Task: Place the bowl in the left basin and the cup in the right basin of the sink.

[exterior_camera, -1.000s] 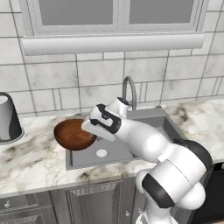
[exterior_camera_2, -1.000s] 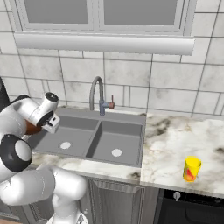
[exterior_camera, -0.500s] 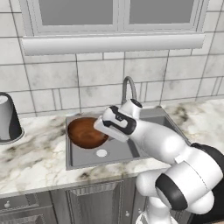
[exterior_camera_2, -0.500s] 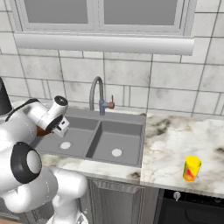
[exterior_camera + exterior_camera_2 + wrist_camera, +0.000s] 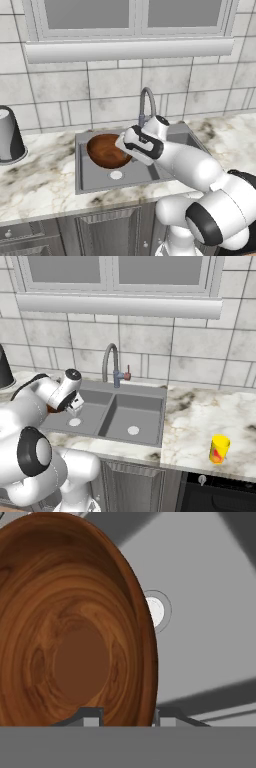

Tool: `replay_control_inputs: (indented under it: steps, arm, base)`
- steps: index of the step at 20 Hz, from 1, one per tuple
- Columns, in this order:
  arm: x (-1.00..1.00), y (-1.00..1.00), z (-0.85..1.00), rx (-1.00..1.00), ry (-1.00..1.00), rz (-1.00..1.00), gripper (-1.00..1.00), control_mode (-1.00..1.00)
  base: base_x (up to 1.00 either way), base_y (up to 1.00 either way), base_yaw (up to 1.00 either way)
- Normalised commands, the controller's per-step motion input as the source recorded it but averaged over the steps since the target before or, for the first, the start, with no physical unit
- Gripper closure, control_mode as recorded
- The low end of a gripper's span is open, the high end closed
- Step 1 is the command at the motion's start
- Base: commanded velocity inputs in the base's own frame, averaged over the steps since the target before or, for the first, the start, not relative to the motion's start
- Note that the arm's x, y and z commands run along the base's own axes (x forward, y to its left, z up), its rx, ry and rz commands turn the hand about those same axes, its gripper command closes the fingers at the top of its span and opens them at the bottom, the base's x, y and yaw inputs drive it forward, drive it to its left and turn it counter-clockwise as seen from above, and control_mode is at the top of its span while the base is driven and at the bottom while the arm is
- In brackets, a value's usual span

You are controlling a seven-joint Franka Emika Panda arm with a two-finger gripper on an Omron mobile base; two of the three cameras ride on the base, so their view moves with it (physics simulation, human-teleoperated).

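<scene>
Holding the bowl by its rim, my gripper hangs it over the left basin, drain at six o'clock.

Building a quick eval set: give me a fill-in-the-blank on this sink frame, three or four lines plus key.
1. The gripper is closed on the rim of the ____.
2. The bowl hangs over the ____ basin of the sink.
3. The yellow cup stands on the counter to the ____ of the sink.
4. The bowl is made of ____.

Missing words: bowl; left; right; wood
</scene>
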Motion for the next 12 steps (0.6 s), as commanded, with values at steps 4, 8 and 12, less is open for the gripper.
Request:
replay_control_inputs:
  steps: [4, 8, 12]
  arm:
    - [0.00, -0.05, 0.00, 0.00, 0.07, -0.15, 1.00, -1.00]
    - [0.00, -0.04, 0.00, 0.00, 0.05, -0.13, 1.00, -1.00]
    - [0.00, 0.00, -0.01, 0.00, 0.04, -0.09, 1.00, -1.00]
  base:
    - [0.00, 0.00, 0.00]
    - [0.00, 0.00, 0.00]
    - [0.00, 0.00, 0.00]
